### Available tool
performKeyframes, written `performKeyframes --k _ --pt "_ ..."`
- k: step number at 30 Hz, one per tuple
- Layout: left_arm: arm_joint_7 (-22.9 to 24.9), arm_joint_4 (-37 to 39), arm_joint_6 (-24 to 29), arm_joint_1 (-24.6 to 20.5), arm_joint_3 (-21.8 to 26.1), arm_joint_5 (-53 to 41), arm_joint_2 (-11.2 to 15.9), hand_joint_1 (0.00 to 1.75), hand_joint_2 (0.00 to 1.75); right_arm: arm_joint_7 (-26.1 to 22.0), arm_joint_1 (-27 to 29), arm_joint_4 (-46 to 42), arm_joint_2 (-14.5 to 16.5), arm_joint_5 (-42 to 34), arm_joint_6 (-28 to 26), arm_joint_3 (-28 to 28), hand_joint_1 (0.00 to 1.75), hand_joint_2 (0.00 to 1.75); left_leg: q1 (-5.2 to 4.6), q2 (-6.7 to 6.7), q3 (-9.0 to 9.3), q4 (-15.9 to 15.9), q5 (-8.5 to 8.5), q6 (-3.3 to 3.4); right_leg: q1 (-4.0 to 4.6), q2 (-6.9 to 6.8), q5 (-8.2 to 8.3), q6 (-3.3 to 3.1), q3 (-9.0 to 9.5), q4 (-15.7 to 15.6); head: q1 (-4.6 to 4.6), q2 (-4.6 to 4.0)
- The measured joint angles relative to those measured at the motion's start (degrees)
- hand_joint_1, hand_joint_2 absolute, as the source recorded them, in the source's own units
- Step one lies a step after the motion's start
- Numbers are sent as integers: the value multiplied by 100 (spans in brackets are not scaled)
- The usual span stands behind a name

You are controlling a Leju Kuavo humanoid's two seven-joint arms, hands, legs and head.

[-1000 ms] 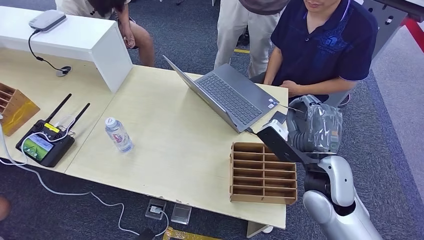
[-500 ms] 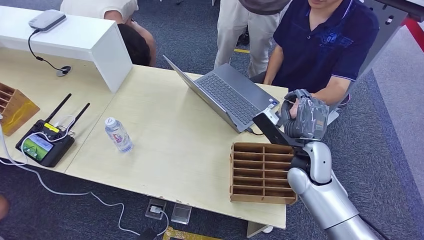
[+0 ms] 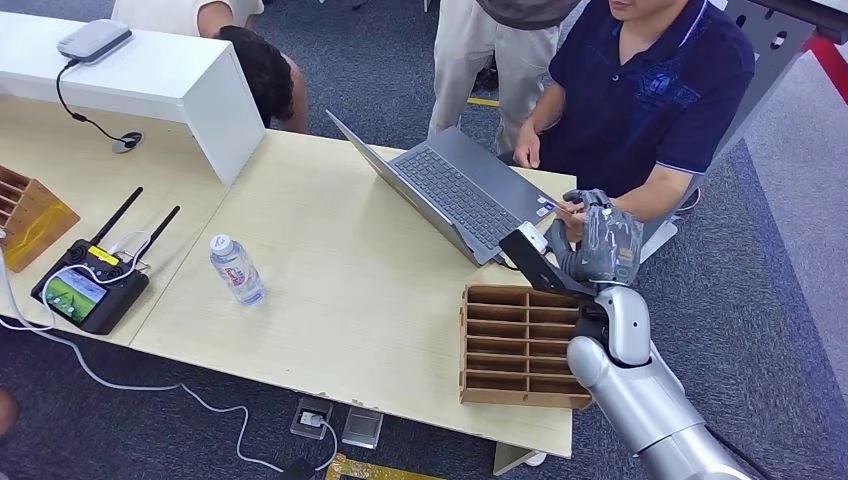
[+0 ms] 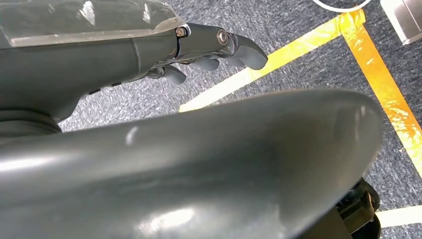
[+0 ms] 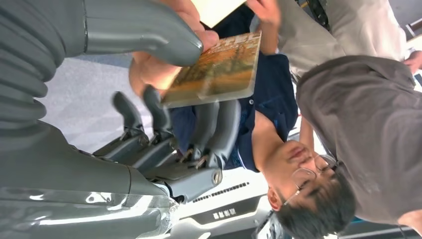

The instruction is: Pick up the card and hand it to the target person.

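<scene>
A pale wooden table point(image 3: 330, 280) is seen from above, with a seated person in a dark blue shirt point(image 3: 650, 90) at its far right corner. An open grey laptop point(image 3: 455, 190) lies in front of that person, and a wooden slotted rack point(image 3: 520, 345) sits near the table's front edge.

The robot's silver right arm is raised from below, past the rack, so that the right hand point(image 3: 600, 245) is held up just in front of the seated person. The person's hand point(image 3: 572, 208) is met there, touching or nearly touching the robot's fingers.

In the right wrist view the card point(image 5: 216, 69), printed in yellow and brown, is between the thick grey thumb and the darker fingers point(image 5: 219, 124), which are open wide, and a person's fingers point(image 5: 149, 69) are seen closed on the same card beside the thumb.

The left hand point(image 4: 209, 50) hangs above the carpet with its fingers held out open and nothing held.

The pick-up is judged done and the hand-over under way; the right hand is open and the person holds the card.
</scene>
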Motion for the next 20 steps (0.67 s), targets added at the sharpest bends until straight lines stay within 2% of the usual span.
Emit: performKeyframes --k 3,7,9,14,20 --pt "-1 0 -2 2 0 46 0 0 0 -69 10 48 7 -158 -66 24 0 175 0 0 2 1 0 0 0 0 0 0 0 0 -1 0" --pt "20 0 59 9 0 123 0 0 0 -392 153 -94 3 -654 -167 -23 0 175 0 1 4 2 0 0 0 2 0 0 0 0 -1 0" --pt "43 0 98 13 1 155 0 0 0 -668 287 -263 -9 -1240 -172 -80 0 175 0 2 5 2 0 0 0 2 0 0 -1 0 -2 0" --pt "146 0 240 36 7 228 0 0 0 -1322 819 -960 -159 -3397 63 -260 0 175 0 2 4 2 0 0 0 2 0 0 -1 -2 -1 0" --pt "225 0 338 52 16 308 9 0 0 -1621 1405 -1750 -504 -4835 763 -496 0 175 0 5 7 4 -1 0 0 5 1 0 -1 -5 1 0"
